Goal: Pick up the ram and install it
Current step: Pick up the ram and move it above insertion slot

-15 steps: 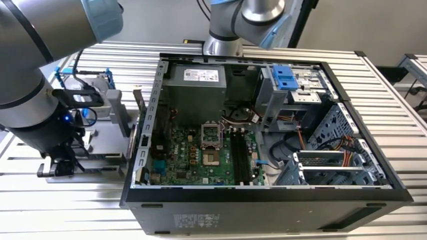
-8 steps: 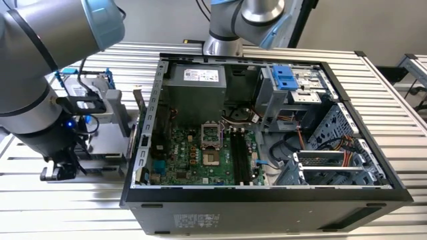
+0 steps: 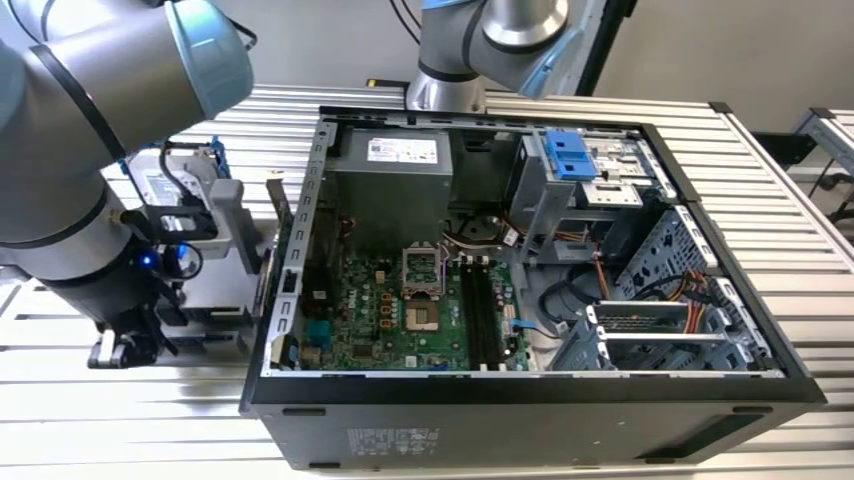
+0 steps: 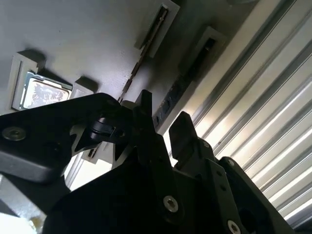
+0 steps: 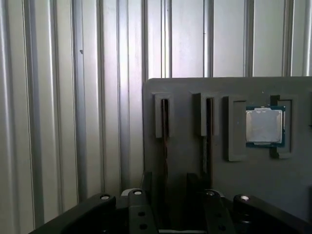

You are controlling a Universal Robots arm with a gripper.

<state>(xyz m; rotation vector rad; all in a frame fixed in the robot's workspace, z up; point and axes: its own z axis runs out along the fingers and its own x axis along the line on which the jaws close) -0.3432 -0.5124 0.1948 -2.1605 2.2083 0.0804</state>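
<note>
Ribbed aluminium slats form the surface (image 3: 787,240), which carries an open computer case (image 3: 534,388) and, at the exterior view's left, a grey parts holder (image 5: 185,87) beneath the arm's wrist. In both wrist views the holder has two narrow slots, each with a thin board standing on edge, and a pocket with a processor chip (image 5: 263,126). The ram (image 5: 165,141) is the stick in the slot nearest the holder's edge; its black chips show in the second wrist view. The hand (image 5: 170,178) is released. Its fingers (image 4: 146,126) are spread, one on each side of that stick, and I cannot tell whether either touches it. The neighbouring board (image 5: 206,141) lies just outside them.

The pick-up looks to be at the alignment stage. Nothing is gripped, and the motherboard's black slots (image 3: 481,310), close together in the case, look empty. By my judgement, a clean grasp calls for fingers square on the stick's flat faces, clear of the neighbour, and a lift straight along the slot.
</note>
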